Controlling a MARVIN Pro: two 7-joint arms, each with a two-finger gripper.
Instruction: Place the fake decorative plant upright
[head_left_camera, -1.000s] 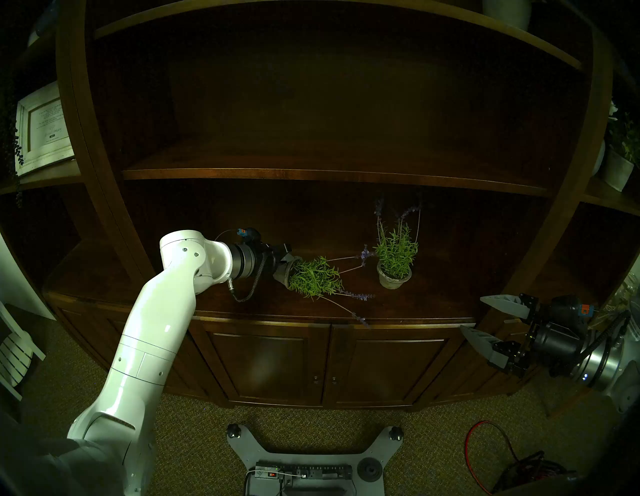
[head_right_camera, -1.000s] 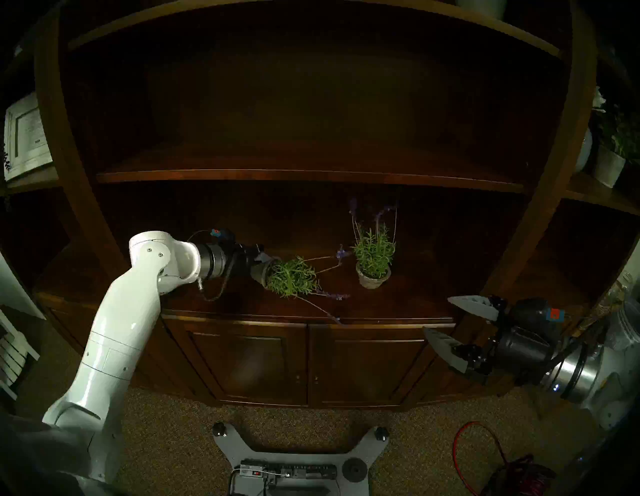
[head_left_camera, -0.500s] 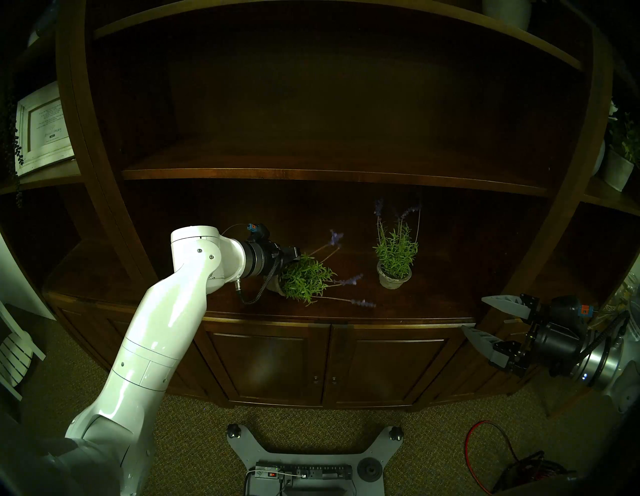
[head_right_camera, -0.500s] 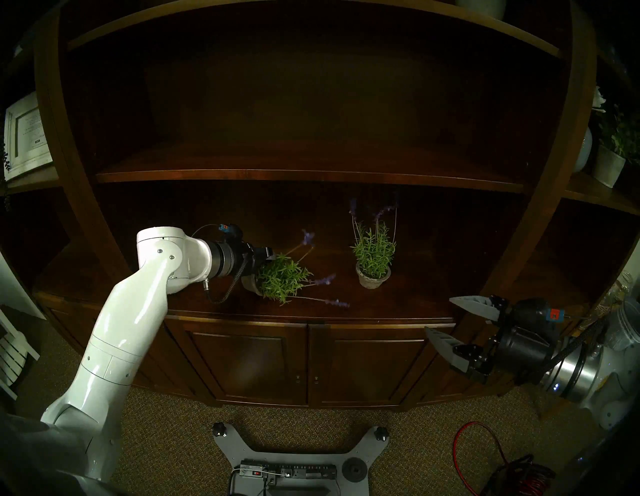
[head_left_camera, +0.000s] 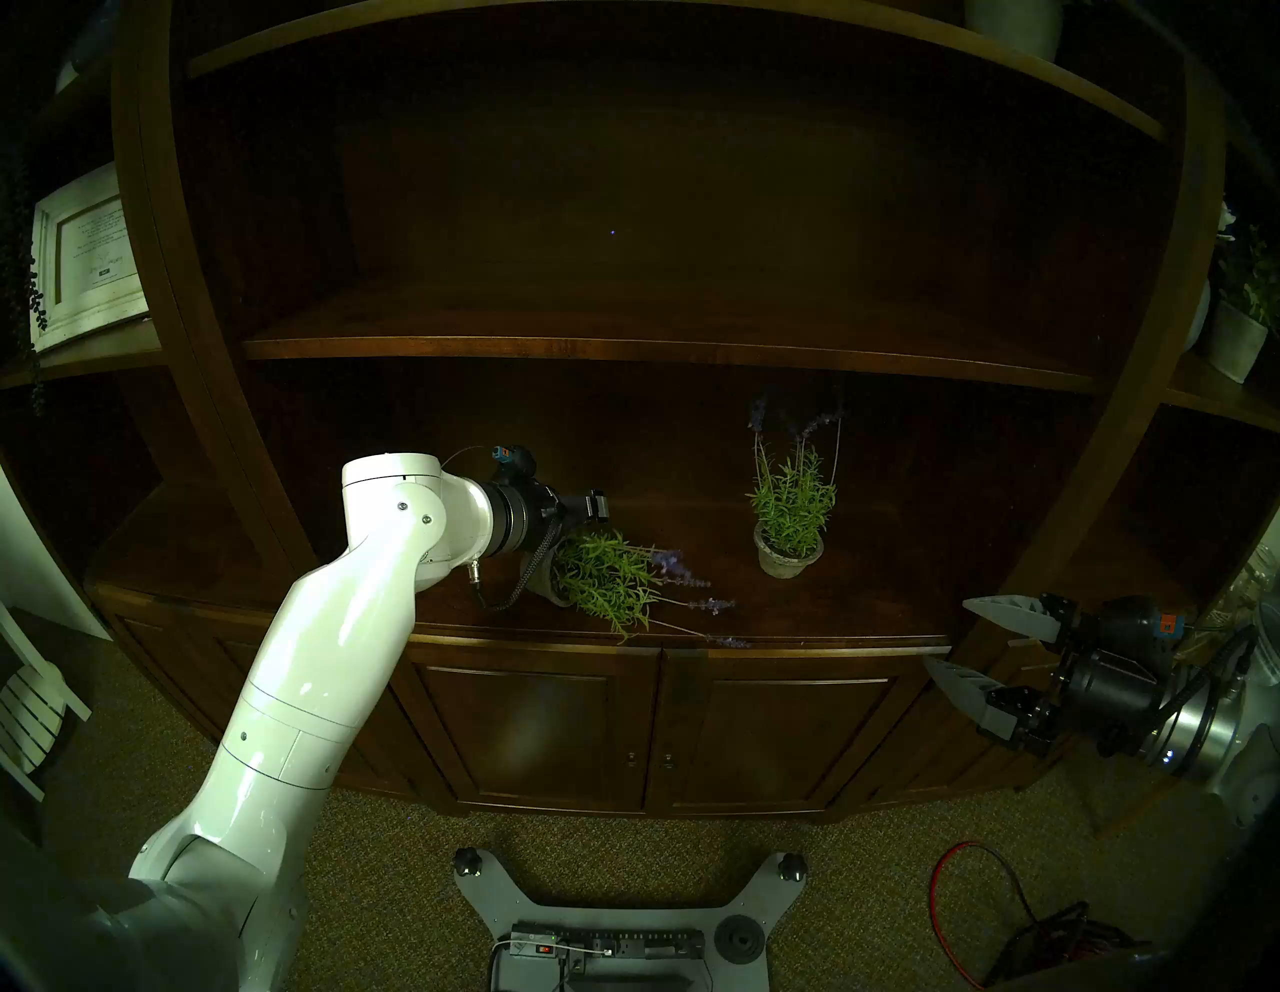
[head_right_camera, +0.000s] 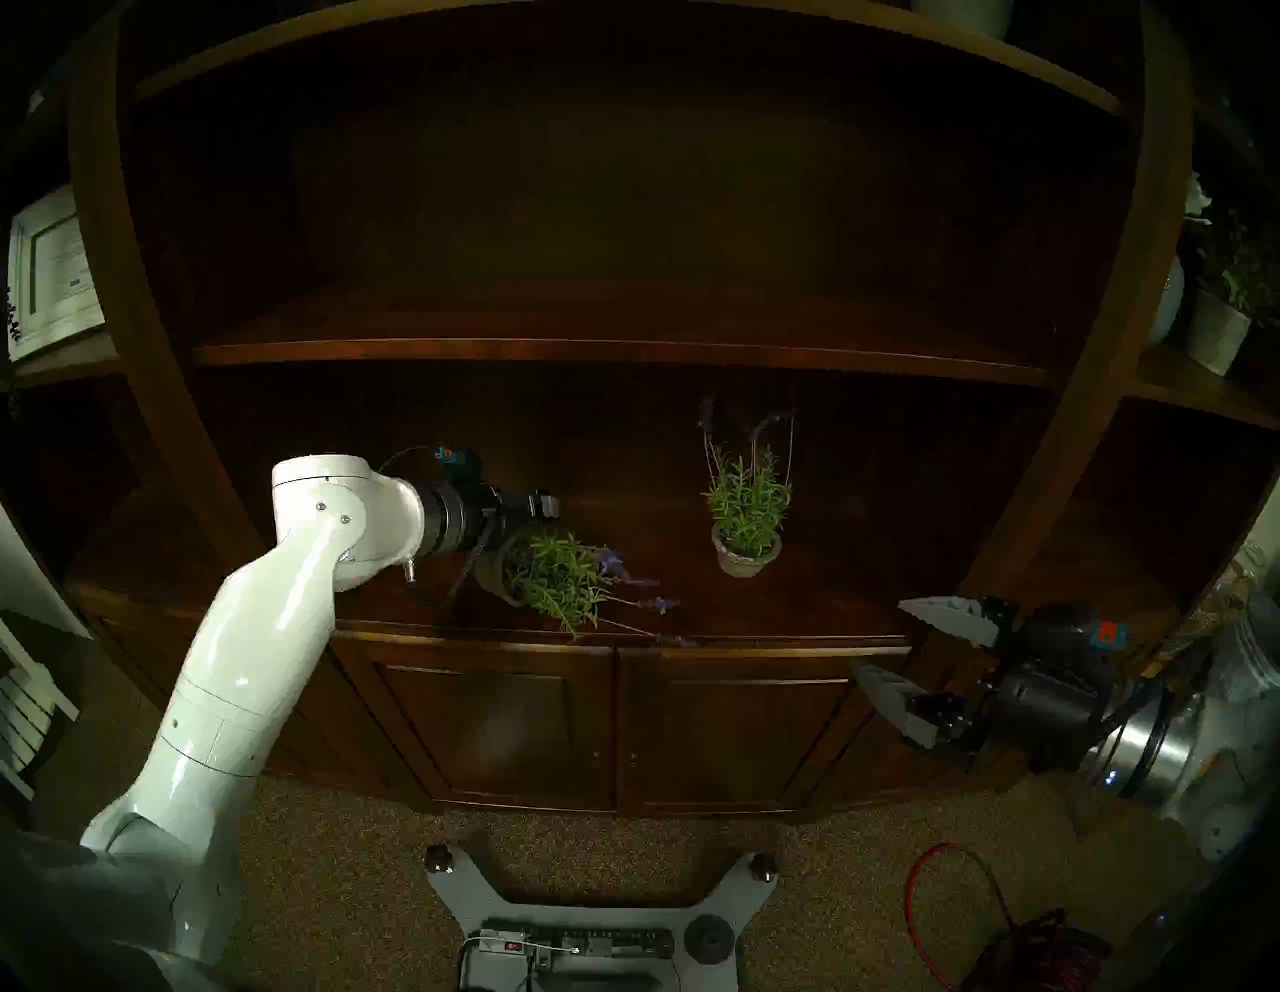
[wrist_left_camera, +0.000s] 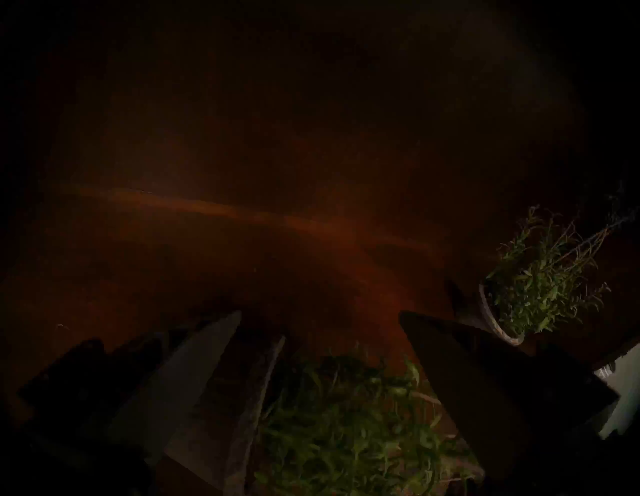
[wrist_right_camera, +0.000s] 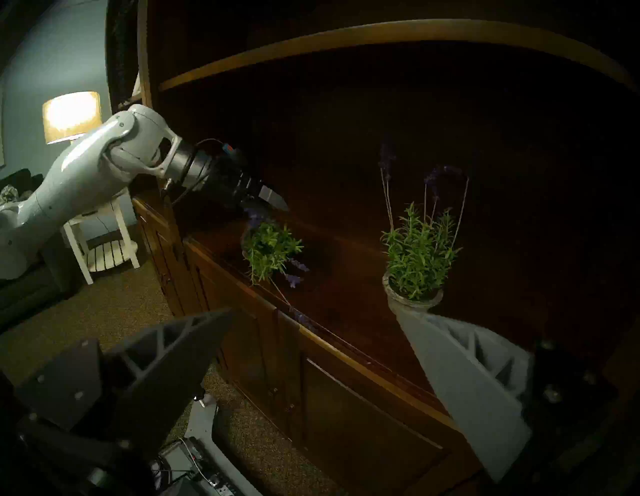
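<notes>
A dark brown wooden cabinet (head_left_camera: 796, 641) with a smooth, shiny top is seen, with shelves above and two doors below. Two small fake plants are set on the top.

The tipped plant (head_left_camera: 609, 578) is lying on its side near the front edge, left of the middle. Its round grey pot (head_left_camera: 554, 589) is pointed to the left, and its mouth is turned to the right. Thin, spiky green leaves are packed in the pot. Long thin stems with fuzzy purple tips are spread to the right, down to the front edge.

The left gripper (wrist_left_camera: 320, 325) is held just above the tipped plant. Its two grey, pointed fingers (wrist_left_camera: 194, 374) are spread wide apart. Nothing is held between them. Some green leaves are seen low down between them in the wrist view. Whether the leaves are touched cannot be told, as the view is very dark.

The other plant (head_left_camera: 793, 502) is standing upright in a round grey pot, farther right and farther back. It is well apart from the tipped one.

The right gripper (head_left_camera: 952, 634) is kept off to the right, away from the cabinet top. Its ribbed grey fingers are wide apart too, and nothing is held.
</notes>
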